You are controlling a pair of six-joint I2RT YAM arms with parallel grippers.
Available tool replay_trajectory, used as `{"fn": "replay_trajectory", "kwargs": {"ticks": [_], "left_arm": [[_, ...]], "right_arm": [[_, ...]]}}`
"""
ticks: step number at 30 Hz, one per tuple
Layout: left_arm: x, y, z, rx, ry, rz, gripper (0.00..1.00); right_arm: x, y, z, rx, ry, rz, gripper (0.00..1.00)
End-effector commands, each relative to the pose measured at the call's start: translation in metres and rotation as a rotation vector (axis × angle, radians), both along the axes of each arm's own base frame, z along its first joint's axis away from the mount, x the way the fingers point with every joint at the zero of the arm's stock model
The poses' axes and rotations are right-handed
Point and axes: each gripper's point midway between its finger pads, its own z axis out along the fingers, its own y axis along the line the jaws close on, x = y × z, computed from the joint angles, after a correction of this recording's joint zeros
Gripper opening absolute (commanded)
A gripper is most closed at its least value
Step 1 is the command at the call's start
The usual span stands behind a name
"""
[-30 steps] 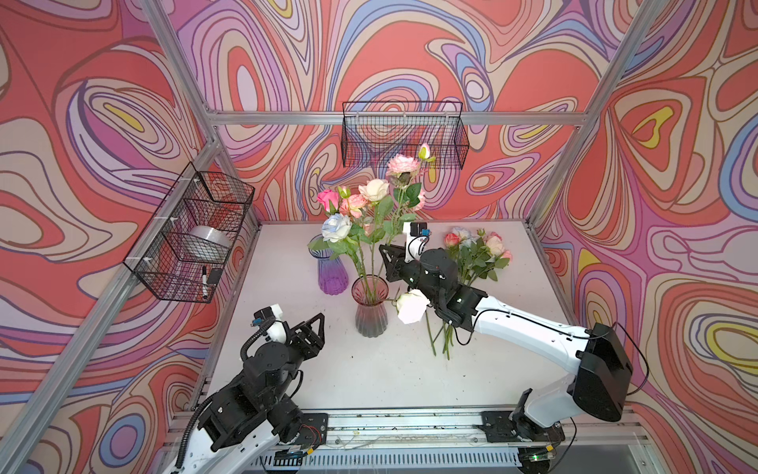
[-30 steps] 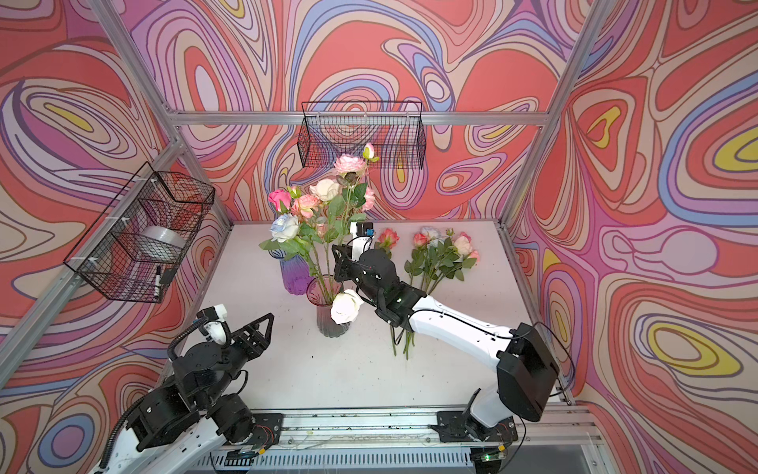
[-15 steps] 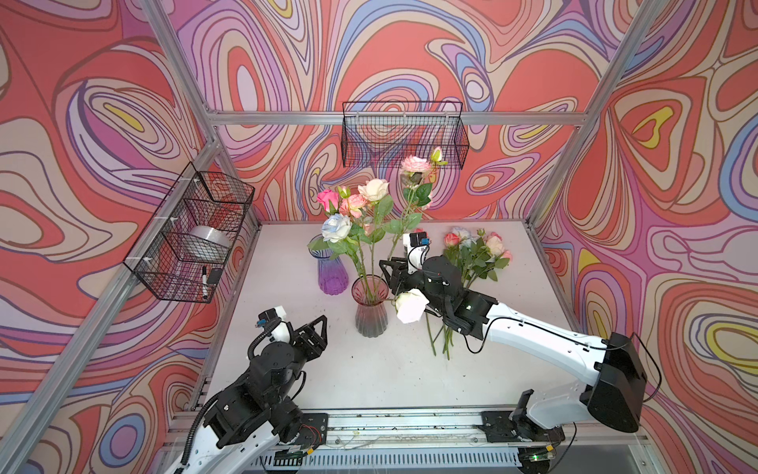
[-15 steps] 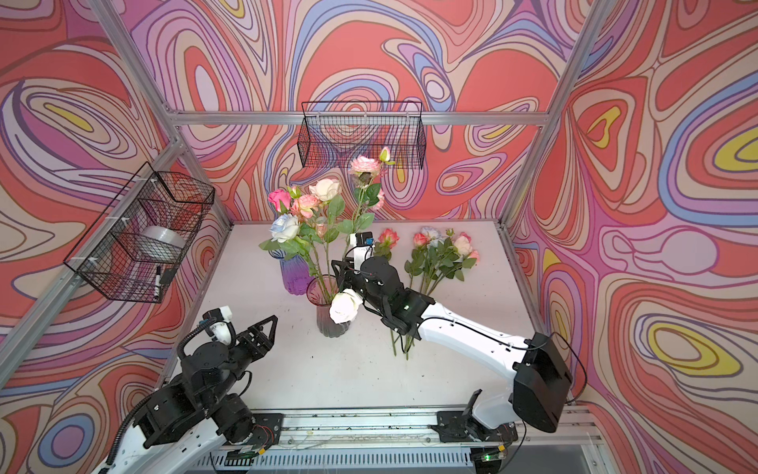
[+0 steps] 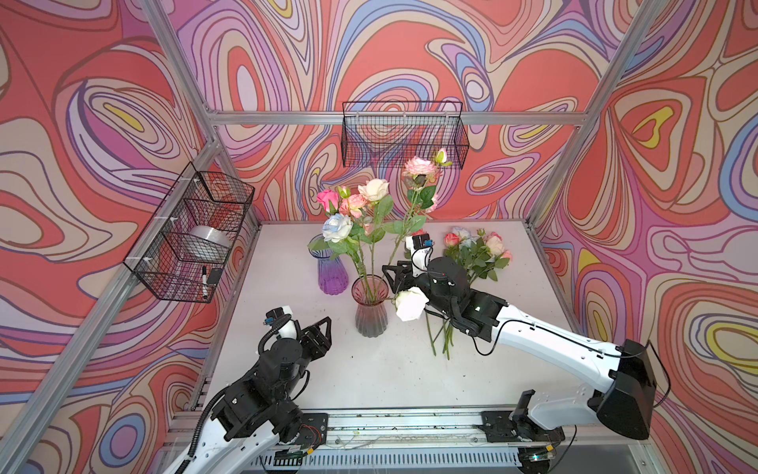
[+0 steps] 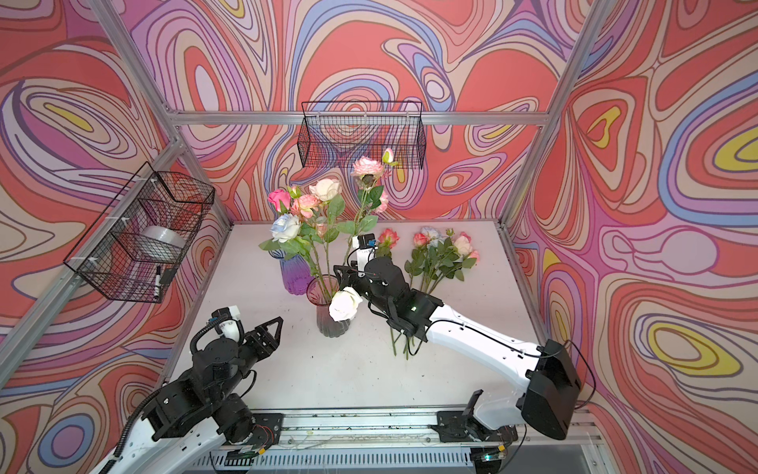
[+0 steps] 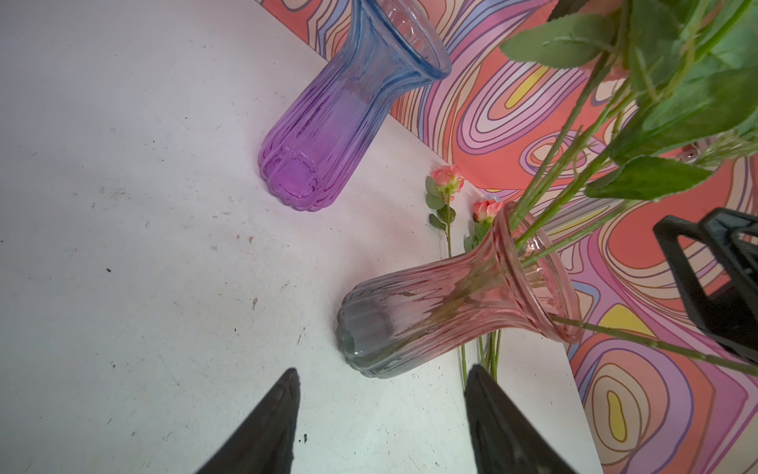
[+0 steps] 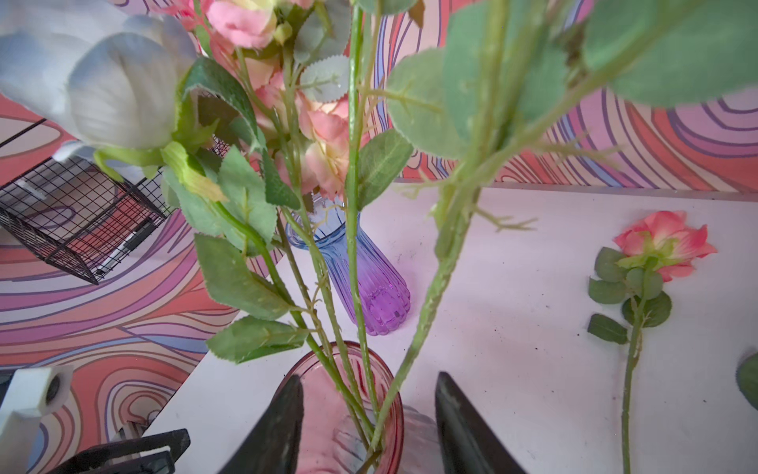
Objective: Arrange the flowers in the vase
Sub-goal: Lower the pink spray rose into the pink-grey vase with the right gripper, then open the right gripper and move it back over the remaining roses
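Several flowers (image 5: 371, 205) stand in the pink vase (image 5: 370, 305) at the middle of the surface (image 5: 389, 369); more lie in a bunch (image 5: 478, 254) to its right. The right fingers (image 5: 393, 275) are parted at the vase mouth, either side of a stem (image 8: 434, 295) they do not grip. The left fingers (image 5: 324, 326) hover near the vase, spread and empty.

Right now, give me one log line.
right claw: open at pink vase | left claw: open, empty | pink vase: several roses | loose roses: lying on table
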Motion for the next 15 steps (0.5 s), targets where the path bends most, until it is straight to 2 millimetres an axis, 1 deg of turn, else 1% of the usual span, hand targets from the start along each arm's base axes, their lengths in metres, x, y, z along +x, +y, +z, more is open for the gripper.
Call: {"fn": "replay_trajectory", "kwargs": {"ticks": [1, 4, 9, 11, 15], "left_arm": [[-0.002, 0.002, 0.017, -0.028, -0.018, 0.007, 0.64], [-0.003, 0.004, 0.016, -0.034, -0.022, 0.010, 0.65], [-0.003, 0.006, 0.018, -0.036, -0.038, 0.017, 0.65], [-0.003, 0.005, 0.020, -0.034, -0.038, 0.016, 0.65], [-0.001, 0.002, 0.018, -0.037, -0.036, 0.006, 0.65]], "right_arm": [[-0.003, -0.012, 0.011, -0.027, -0.016, -0.034, 0.54], [-0.004, -0.020, 0.015, -0.045, -0.020, -0.054, 0.56], [-0.008, -0.031, 0.022, -0.067, -0.027, -0.075, 0.56], [-0.009, -0.037, 0.026, -0.073, -0.034, -0.089, 0.57], [-0.017, -0.051, 0.043, -0.071, -0.064, -0.101, 0.57]]}}
